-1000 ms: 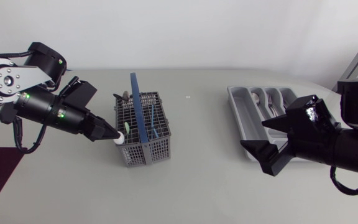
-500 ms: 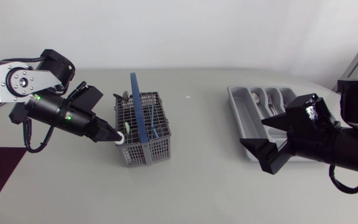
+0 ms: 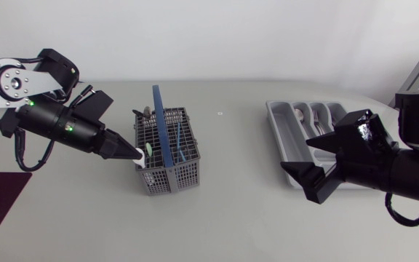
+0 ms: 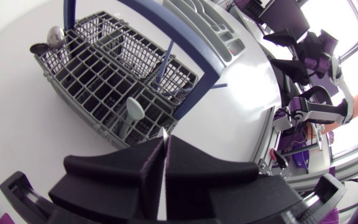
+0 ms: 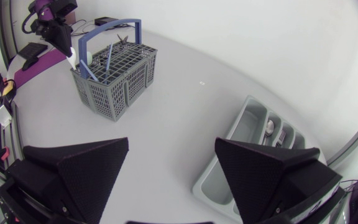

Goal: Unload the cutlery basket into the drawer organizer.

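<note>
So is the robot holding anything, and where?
Left gripper pinches a thin white thing; which part, I can't tell. Right gripper holds nothing.

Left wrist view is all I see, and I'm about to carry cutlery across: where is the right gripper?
Observer: The right gripper hangs open at the near end of the drawer organizer, pointing toward the cutlery basket.
Operator: Anything in the organizer?
Observer: A spoon and another piece lie side by side in its narrow compartments.
Operator: What am I holding?
Observer: The left gripper is shut on a thin white utensil standing at the basket's corner nearest the left arm.
</note>
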Controlling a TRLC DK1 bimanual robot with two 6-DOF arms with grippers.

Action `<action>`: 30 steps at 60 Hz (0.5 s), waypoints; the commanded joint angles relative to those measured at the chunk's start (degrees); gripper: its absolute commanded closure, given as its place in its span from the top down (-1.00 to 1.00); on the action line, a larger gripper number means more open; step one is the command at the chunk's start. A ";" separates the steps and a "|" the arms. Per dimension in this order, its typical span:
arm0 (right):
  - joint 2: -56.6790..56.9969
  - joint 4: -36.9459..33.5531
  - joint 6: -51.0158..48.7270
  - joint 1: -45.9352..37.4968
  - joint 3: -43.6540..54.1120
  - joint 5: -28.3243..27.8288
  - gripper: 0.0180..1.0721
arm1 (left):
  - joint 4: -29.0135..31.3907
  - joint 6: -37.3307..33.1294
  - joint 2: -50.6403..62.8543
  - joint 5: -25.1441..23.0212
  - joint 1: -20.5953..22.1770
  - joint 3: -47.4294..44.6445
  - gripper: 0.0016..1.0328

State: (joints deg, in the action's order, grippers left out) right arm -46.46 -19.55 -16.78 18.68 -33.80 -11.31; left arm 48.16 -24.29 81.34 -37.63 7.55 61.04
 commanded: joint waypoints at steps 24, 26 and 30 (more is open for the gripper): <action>1.81 -1.54 -0.98 3.21 -1.44 0.32 0.90 | 9.14 -1.28 -12.52 -3.51 -0.43 7.52 -0.72; 2.16 -1.54 -1.15 3.47 -1.44 0.32 0.90 | 9.76 -1.28 -13.40 -3.51 -0.17 8.13 -0.72; 3.04 -1.19 -1.15 4.17 -1.62 1.03 0.90 | 10.64 -1.28 -14.90 -3.59 0.27 9.19 -0.72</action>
State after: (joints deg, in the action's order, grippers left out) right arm -44.60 -20.64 -16.80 21.85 -33.82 -10.87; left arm 57.23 -24.49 68.53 -40.14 7.31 67.57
